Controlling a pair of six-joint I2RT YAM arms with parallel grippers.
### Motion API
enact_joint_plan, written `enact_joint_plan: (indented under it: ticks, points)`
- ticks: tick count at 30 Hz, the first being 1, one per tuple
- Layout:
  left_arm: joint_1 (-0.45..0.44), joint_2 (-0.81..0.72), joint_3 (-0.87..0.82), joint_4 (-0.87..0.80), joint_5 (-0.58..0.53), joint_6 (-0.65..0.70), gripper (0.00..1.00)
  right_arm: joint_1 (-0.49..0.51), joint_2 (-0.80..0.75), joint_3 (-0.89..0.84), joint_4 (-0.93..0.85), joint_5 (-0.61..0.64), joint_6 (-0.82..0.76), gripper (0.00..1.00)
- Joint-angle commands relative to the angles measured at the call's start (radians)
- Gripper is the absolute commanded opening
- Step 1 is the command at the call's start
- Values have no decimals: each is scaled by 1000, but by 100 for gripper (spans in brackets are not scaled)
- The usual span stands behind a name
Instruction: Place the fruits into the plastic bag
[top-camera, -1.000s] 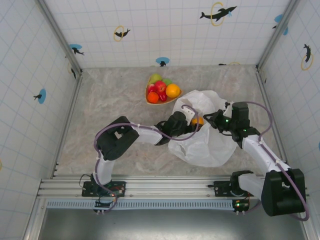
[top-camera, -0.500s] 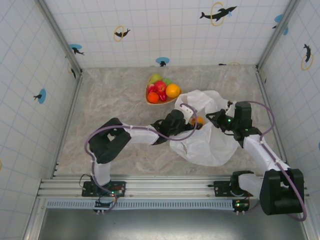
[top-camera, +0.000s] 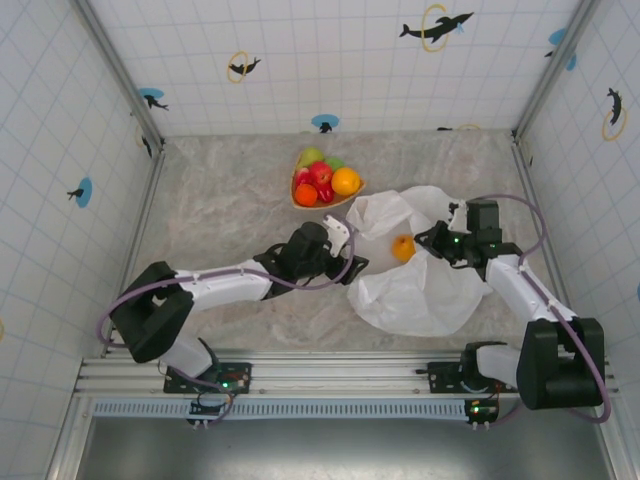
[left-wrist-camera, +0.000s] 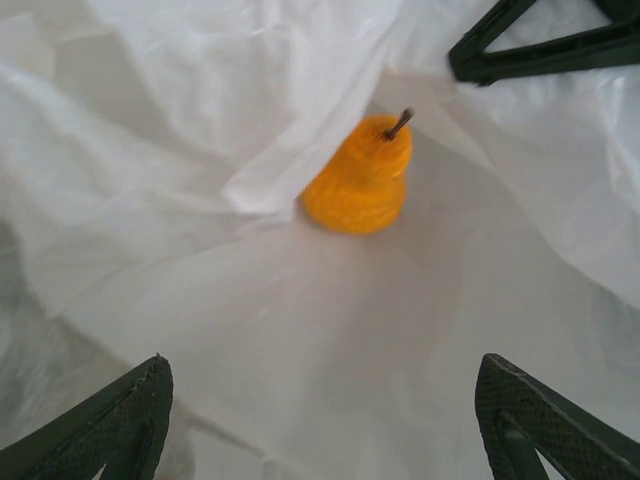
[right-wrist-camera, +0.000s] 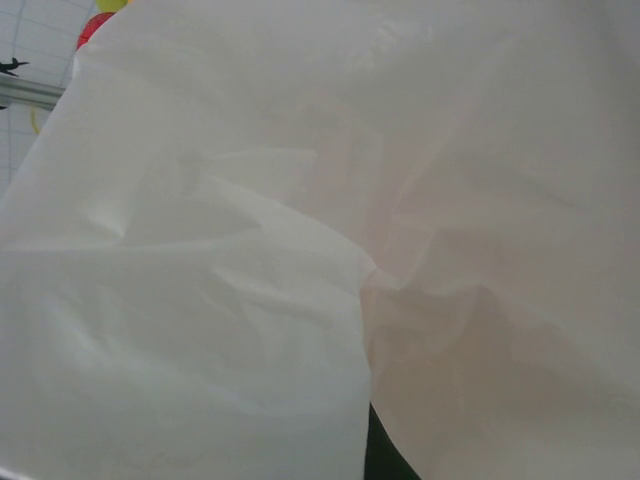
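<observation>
Presently left gripper (top-camera: 349, 249) gapes empty beside the plastic bag (top-camera: 415, 295); right gripper (top-camera: 431, 240) pinches its rim; a slip could collapse the mouth, blocking remaining fruits (top-camera: 322, 180).

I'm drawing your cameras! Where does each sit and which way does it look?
Top external: high behind the robot, looking down on the left arm, right arm, plate and plastic bag.
Left wrist: on the left arm, facing past its open end effector at the orange fruit in the bag.
Right wrist: on the right arm, facing bag film closely.
Shared: top and left wrist both show that fruit.
</observation>
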Motion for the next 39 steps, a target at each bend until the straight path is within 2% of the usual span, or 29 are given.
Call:
enact_joint_plan:
  ticks: [1,4,8,15,26,35,39]
  points:
    - [44,-24,-36,-67,22,-63,79,-7,9,38,-26,9,-34,1]
    - [68,17,-19,-78,-5,-199,77,-7,9,38,-21,9,-34,1]
    - [72,111,34,-61,-2,-310,77,-7,11,41,-18,8,-32,1]
    - [71,267,129,-58,35,-380,71,-7,5,40,-18,8,-34,1]
    - [62,376,182,-47,102,-396,49,-7,1,30,-11,11,-32,1]
    - [27,424,201,-20,125,-426,27,-7,3,31,-1,8,-27,1]
    - [23,434,201,3,122,-420,13,-7,3,29,15,2,-16,1]
